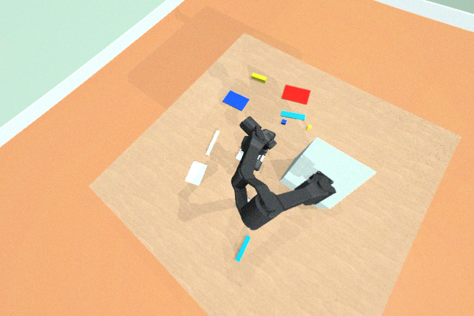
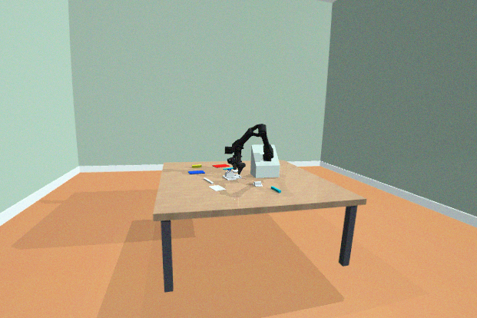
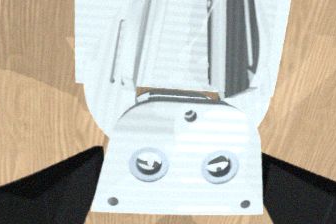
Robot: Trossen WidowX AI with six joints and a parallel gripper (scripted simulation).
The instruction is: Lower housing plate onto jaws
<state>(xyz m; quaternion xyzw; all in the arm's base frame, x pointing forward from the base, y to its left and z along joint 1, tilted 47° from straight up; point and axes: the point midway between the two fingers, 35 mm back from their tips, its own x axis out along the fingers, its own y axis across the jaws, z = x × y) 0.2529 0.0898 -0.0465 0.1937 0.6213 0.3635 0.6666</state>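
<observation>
The white housing plate [image 3: 181,192] has two ringed holes, with white and dark parts showing through both. My gripper [image 3: 178,157] [image 2: 240,171] is shut on the plate, a black finger against each side edge. The plate is over the near end of the white jaw assembly. The left jaw [image 3: 143,45] and right jaw [image 3: 218,50] run away from it on a wider white base [image 3: 91,30]. The assembly also shows in the exterior view [image 2: 230,176]; the arm covers most of it in the top view. The stubs' seating and any remaining gap are hidden.
A large pale block [image 1: 343,164] [image 2: 268,171] stands beside the arm. A white bar [image 1: 212,143] [image 2: 208,180] and white sheet [image 1: 196,173] [image 2: 217,188] lie opposite. A small white part [image 2: 257,183] and cyan bar [image 1: 243,248] [image 2: 276,189] lie apart. Blue [image 1: 236,101] and red [image 1: 296,95] pieces lie beyond.
</observation>
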